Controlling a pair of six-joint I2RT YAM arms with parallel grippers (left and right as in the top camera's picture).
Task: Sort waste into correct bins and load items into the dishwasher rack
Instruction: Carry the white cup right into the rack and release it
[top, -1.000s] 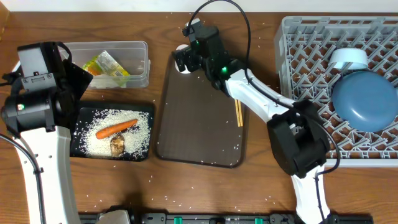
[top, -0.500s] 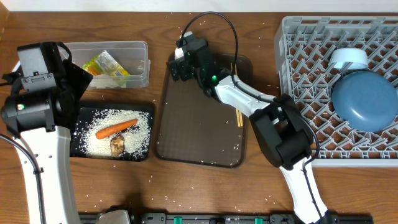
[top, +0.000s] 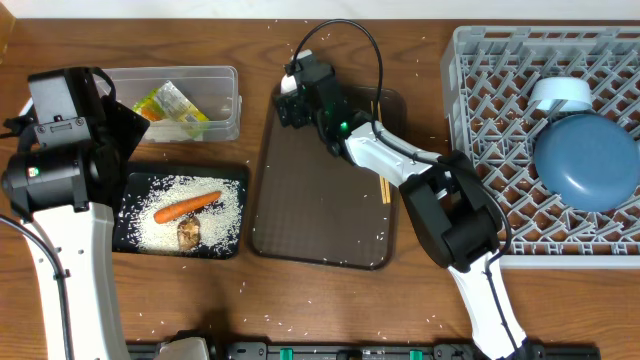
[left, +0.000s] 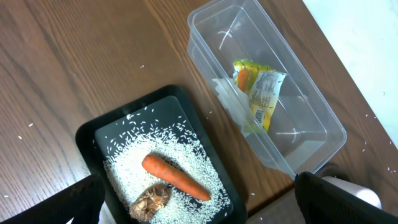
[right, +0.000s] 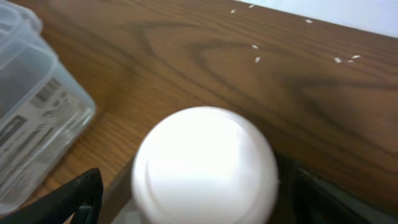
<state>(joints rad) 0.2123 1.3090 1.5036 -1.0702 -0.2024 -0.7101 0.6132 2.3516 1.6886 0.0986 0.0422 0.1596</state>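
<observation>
The white cup (right: 205, 165) is seen in the right wrist view with a closed, rounded white face turned to the camera; which way its mouth points cannot be told. It is framed by the right tool (right: 194, 186), whose fingers are held apart, one on each side of the cup. A gap is seen at the finger nearer the clear tub (right: 31, 124), while contact at the other cannot be judged. From overhead, this tool is placed at the far left corner of the brown serving tray (top: 320, 200), and the cup is hidden almost wholly beneath it. The chopsticks (top: 383, 182) are laid along the tray's right edge, long axis running near to far, partly covered by the right arm. The carrot (left: 175, 177) is laid on rice (left: 124, 168) in the black tray (left: 84, 140), its long axis along the tray's length. The left tool (left: 199, 199) is held wide apart above it, with nothing between its fingers
</observation>
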